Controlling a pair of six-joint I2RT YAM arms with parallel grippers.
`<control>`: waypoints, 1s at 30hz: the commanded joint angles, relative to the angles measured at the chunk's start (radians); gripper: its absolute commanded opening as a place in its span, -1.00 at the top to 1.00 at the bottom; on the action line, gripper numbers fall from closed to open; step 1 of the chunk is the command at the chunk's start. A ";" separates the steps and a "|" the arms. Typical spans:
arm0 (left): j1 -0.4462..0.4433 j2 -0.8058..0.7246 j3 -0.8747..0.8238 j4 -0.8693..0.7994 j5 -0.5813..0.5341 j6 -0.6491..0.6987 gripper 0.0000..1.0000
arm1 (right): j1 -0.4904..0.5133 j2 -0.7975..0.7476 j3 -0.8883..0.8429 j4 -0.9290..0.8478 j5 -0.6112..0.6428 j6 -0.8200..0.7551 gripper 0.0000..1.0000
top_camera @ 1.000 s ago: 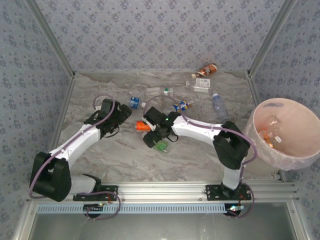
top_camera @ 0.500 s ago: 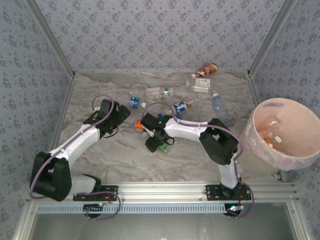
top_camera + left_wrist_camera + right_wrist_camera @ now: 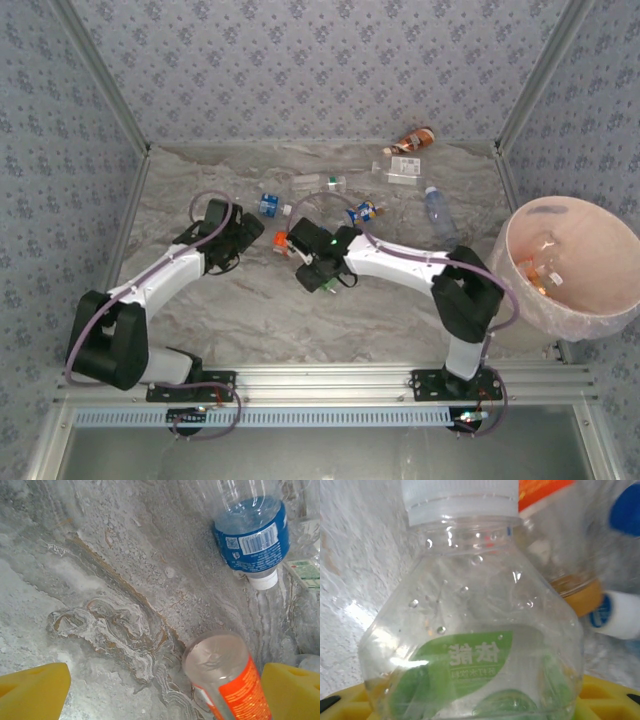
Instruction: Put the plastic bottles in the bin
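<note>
My right gripper (image 3: 313, 268) is closing on a clear bottle with a green label (image 3: 470, 645) and a white cap, near the table's middle. Its yellow fingers (image 3: 607, 692) show at the bottle's sides. Just left, an orange-label bottle (image 3: 283, 243) lies on the table. My left gripper (image 3: 165, 692) stands open short of that bottle's clear base (image 3: 225, 672), which sits close to the right finger. A blue-label bottle (image 3: 250, 535) lies beyond it. More plastic bottles lie further back, among them a clear one (image 3: 320, 183) and a brown one (image 3: 415, 139). The bin (image 3: 585, 300) stands at the right edge.
A blue-and-orange bottle (image 3: 365, 211) and a clear blue-capped bottle (image 3: 438, 210) lie between the right arm and the back wall. A flat clear bottle (image 3: 400, 170) rests near the back. Patterned walls and metal posts enclose the marbled table (image 3: 250, 320).
The right gripper's jaws are coming together on the green-label bottle and it has shifted slightly toward the back. The left gripper has edged closer to the orange-label bottle, still open.
</note>
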 commanded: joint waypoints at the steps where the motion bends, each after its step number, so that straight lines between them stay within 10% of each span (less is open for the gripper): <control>1: 0.004 0.019 0.037 0.009 0.032 -0.006 -0.96 | -0.018 -0.078 -0.023 -0.004 0.047 -0.034 -0.13; 30: -0.053 0.076 0.058 0.085 0.115 -0.137 -0.96 | -0.366 -0.685 0.091 -0.275 0.360 -0.100 0.03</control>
